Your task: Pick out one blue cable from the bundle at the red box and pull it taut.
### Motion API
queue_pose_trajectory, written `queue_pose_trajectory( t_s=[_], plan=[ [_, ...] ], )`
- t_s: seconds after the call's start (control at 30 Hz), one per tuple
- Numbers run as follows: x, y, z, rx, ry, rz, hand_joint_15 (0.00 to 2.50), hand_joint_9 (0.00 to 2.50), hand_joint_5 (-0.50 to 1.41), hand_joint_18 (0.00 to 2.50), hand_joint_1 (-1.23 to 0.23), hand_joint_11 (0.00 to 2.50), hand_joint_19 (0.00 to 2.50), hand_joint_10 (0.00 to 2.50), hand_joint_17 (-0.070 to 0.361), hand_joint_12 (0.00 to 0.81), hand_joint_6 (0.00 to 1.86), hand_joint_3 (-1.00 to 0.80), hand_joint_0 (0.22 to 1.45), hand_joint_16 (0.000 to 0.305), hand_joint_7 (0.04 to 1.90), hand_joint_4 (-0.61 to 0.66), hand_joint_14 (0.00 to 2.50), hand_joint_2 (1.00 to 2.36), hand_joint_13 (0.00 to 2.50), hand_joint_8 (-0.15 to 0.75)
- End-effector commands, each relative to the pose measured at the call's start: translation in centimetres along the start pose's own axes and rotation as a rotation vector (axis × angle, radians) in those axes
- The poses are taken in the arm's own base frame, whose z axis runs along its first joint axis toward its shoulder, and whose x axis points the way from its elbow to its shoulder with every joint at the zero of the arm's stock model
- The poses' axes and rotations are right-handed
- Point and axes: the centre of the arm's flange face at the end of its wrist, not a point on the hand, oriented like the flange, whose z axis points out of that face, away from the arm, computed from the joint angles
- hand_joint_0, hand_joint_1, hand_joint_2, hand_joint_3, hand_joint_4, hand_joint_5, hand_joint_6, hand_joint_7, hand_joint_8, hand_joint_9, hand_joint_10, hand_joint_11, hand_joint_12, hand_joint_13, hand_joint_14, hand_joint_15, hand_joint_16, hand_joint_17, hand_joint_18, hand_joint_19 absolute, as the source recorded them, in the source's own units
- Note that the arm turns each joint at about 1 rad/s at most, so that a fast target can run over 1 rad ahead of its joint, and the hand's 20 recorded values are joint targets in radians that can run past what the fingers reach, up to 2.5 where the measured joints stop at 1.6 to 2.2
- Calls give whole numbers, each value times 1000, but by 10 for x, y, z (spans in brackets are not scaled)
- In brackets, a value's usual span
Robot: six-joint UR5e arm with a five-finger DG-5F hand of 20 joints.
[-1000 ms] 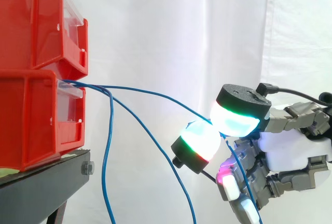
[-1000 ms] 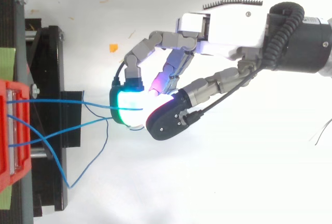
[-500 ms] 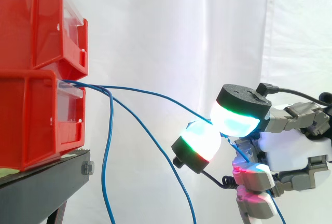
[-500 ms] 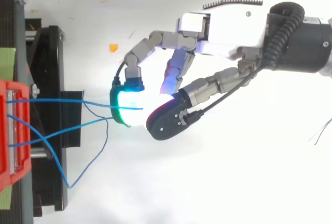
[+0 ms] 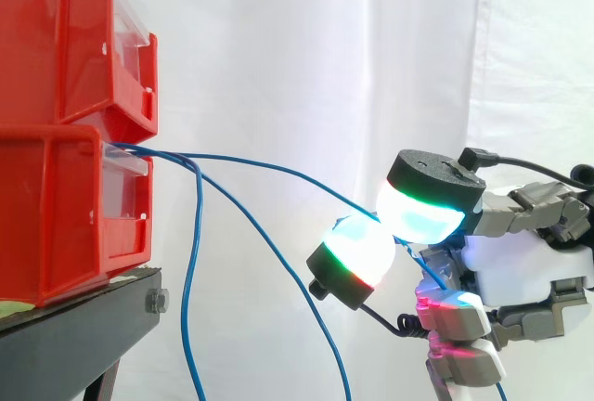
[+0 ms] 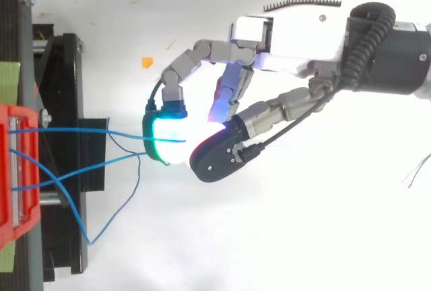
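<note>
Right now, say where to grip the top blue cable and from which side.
Grip the top blue cable on its free span right of the red bin, coming from the right: there it arcs clear of other cables. The hand pinches it there.

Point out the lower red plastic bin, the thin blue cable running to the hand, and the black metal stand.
Lower red plastic bin (image 5: 56,215): side view, on its side wall.
Thin blue cable (image 5: 269,168): side view, mid-span between bin and hand (image 5: 520,266).
Black metal stand (image 5: 74,336): side view, on its top beam.
</note>
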Motion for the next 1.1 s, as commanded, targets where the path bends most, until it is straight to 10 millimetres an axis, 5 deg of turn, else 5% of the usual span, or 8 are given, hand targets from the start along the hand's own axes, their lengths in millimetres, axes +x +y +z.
queue_pose_trajectory(
  t_s=[0.0,1.07],
  plan=[
    [0,1,0,-3,0,1,920,1291,-56,865,-723,809,751,26,97,295,856,-266,614,43,991,-182,29,1016,1233,188],
    [0,0,0,0,0,0,786,1270,-56,830,-730,733,714,26,99,312,854,-263,614,44,991,-187,28,1015,1169,190]
  ],
)
